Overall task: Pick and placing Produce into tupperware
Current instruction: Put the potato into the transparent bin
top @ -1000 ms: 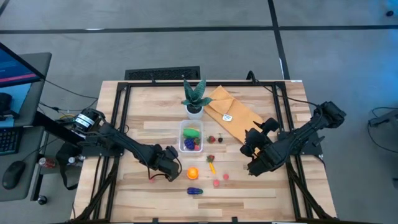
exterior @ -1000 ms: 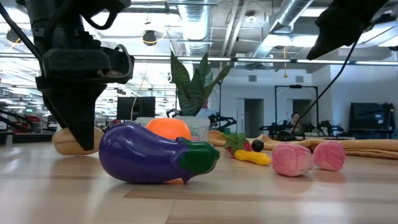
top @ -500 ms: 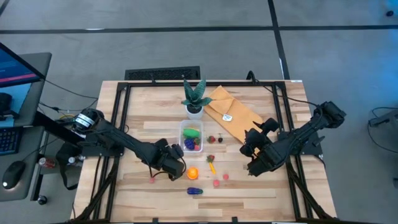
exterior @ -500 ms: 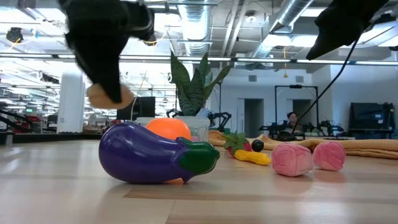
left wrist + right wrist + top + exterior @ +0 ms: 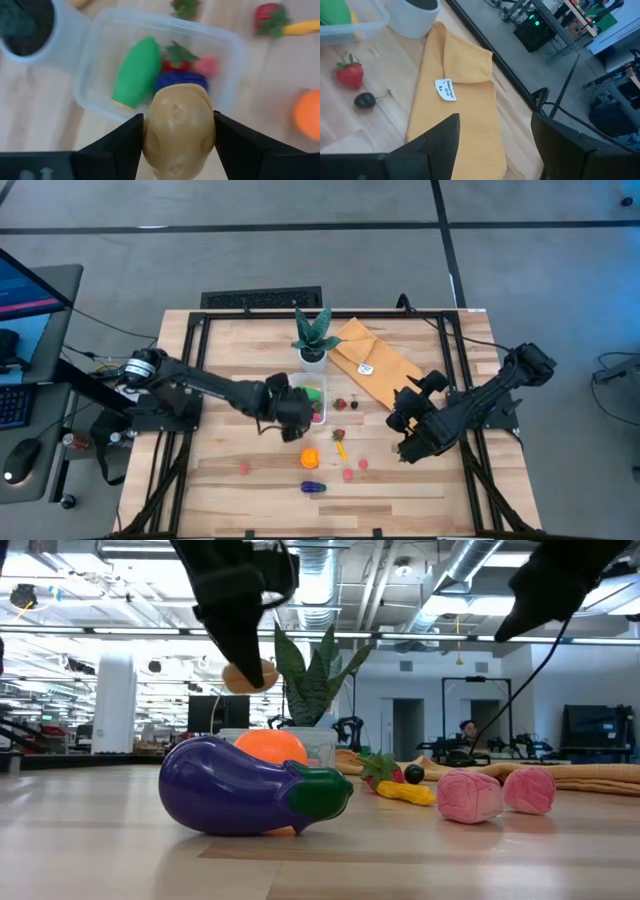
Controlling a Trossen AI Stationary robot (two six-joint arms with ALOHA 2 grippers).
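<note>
My left gripper (image 5: 178,119) is shut on a tan toy potato (image 5: 179,131), held in the air over the near rim of the tupperware (image 5: 297,392). The clear tupperware (image 5: 220,37) holds a green piece (image 5: 137,70), a blue one, a red one and a pink one. In the low view the potato (image 5: 250,675) hangs above the purple eggplant (image 5: 250,790) and the orange (image 5: 272,745). More produce lies on the table: carrot (image 5: 341,446), strawberry (image 5: 340,404), pink pieces (image 5: 347,474). My right gripper (image 5: 405,430) waits open at the right, touching nothing. My left gripper pinches the potato's two opposite sides (image 5: 151,131) between its two fingers (image 5: 120,147). The fingers come from above, slanting down toward the far side. The potato is lifted clear of the table, its rounded end reaching out past the fingertips above the tupperware's near edge.
A green plant in a white pot (image 5: 312,340) stands just behind the tupperware. A mustard-yellow cloth (image 5: 372,362) lies at the far right of it. A small pink piece (image 5: 244,468) lies alone at the near left.
My left gripper has lifted the potato off the table left of the orange, risen, and swung toward the far right to the tupperware's near edge. Its wrist has rolled on the way. The potato has stayed in the hold.
</note>
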